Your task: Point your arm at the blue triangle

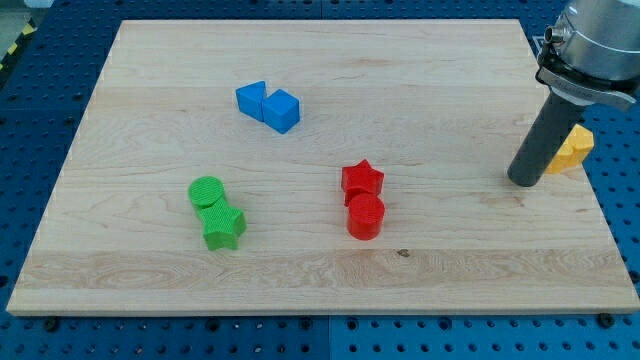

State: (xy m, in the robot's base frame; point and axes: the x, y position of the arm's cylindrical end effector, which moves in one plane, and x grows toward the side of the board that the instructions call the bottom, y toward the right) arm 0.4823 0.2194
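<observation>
Board (320, 270) filled your view, wooden and pale. Your rod stood at the view's right, my tip (522, 181) down on the wood, holding nothing, just beside the yellow block (576, 147). The blue triangle (251, 99) sat well apart, upper left, touching the blue cube (282, 110). Centre: red star (362, 180) touching red cylinder (365, 216). Lower left: green cylinder (207, 191), green star (224, 226), touching.

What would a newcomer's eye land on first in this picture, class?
Probably the thick dark rod at the view's right, my tip on the board beside a yellow block. Next come three colour pairs: blue triangle touching blue cube upper left, green cylinder with green star, red star above red cylinder.
</observation>
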